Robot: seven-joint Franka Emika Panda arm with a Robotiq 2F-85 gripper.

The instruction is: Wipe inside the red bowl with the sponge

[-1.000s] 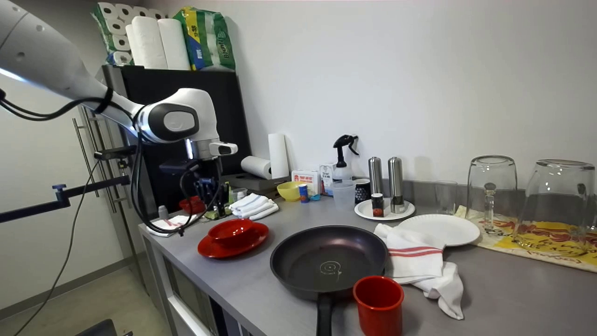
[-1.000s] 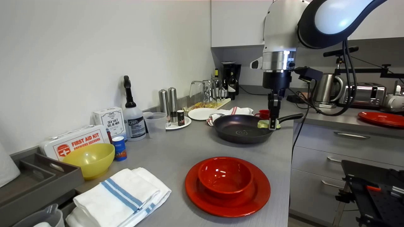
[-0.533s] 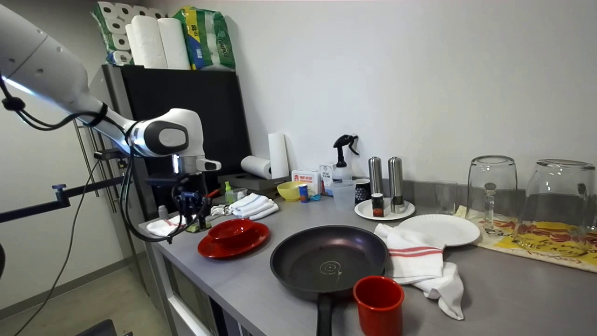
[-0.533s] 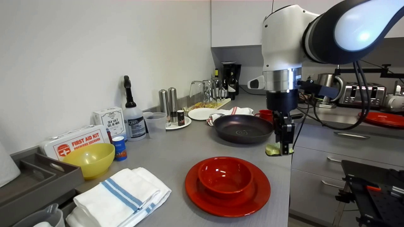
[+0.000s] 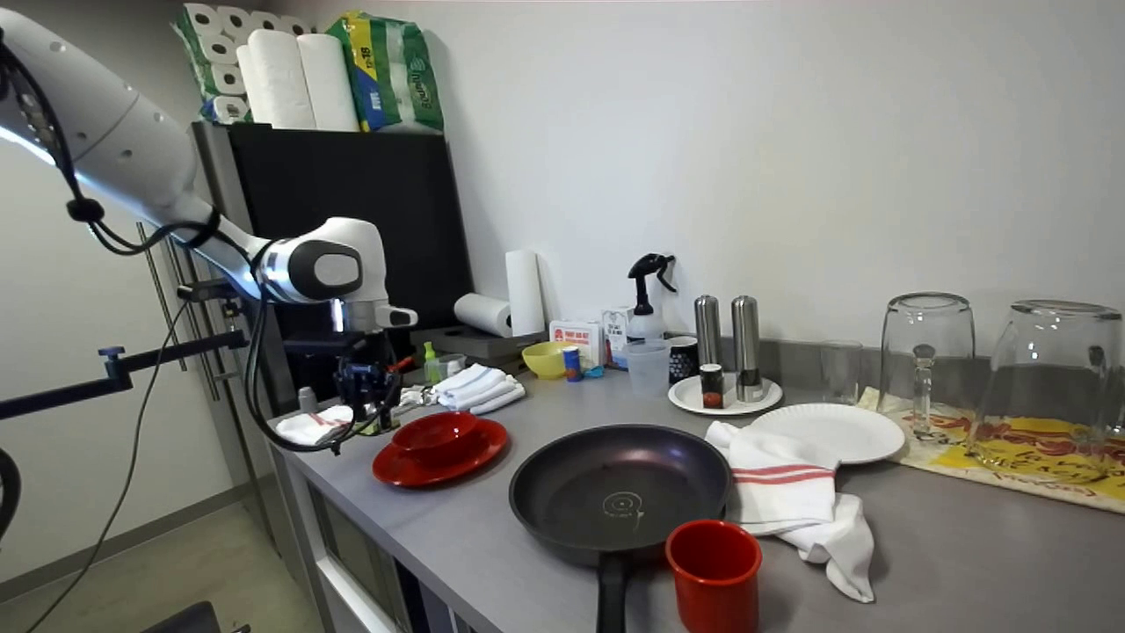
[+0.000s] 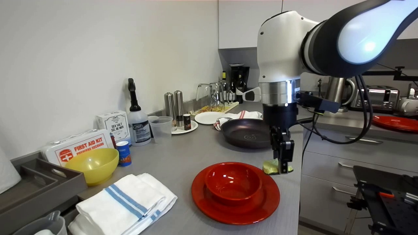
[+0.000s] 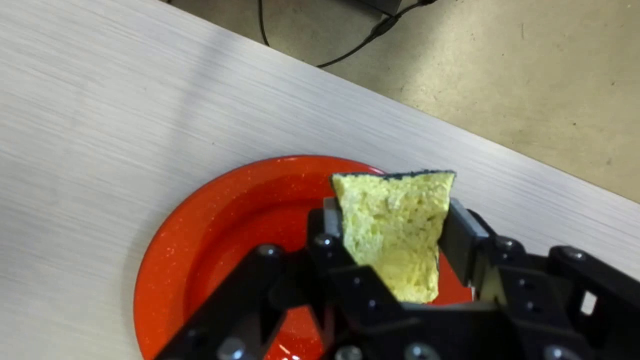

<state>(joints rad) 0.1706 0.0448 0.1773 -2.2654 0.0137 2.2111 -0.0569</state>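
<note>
Clamping the sponge (image 7: 392, 242) between both fingers (image 7: 462, 235), the gripper (image 7: 397, 222) hangs near the red bowl (image 6: 233, 183), its height hard to judge.

White wall (image 5: 773, 167) behind grey counter (image 5: 993, 563)

In an exterior view, a white case (image 6: 78, 143) read FIRST AID KIT in red capitals, with PREMIERS SECOURS less distinctly below and a red emblem (image 6: 66, 155) bearing a white cross at left. The carton (image 6: 113, 125) just beside it said SEA SALT, and under that SEL DE MER. A spray bottle (image 6: 138, 118) wore the name ZEP on its dark label (image 6: 141, 130), the finer print too small to read. In an exterior view, a green-and-yellow package (image 5: 397, 79) was marked Bounty, with 12 and 18 on the yellow. Lettering on the printed cloth (image 5: 949, 454) was too blurred to decipher.
</note>
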